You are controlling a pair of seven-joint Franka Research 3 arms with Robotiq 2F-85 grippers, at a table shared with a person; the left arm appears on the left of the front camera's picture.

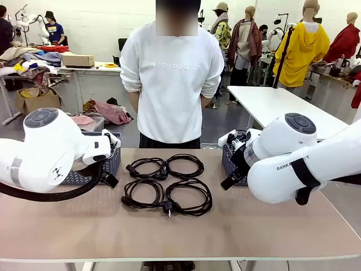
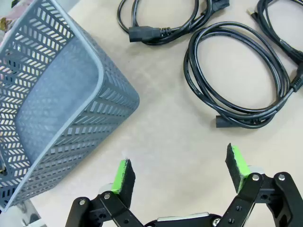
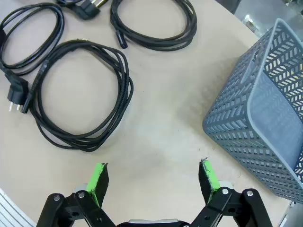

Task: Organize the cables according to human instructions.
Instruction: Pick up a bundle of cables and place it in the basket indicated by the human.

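Four coiled cables (image 1: 163,172) lie grouped at the centre of the desk (image 1: 180,234), in front of the standing person (image 1: 172,84). Left claw (image 2: 180,163) and right claw (image 3: 154,171): jaws wide apart, empty, above bare desk. Left basket (image 2: 102,75) and right basket (image 3: 253,97) flank the cables.

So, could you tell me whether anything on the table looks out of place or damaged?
Nothing stands out. The four cables lie coiled in two rows at mid-table, the left basket and right basket stand upright at the sides, and I see nothing spilled or damaged.
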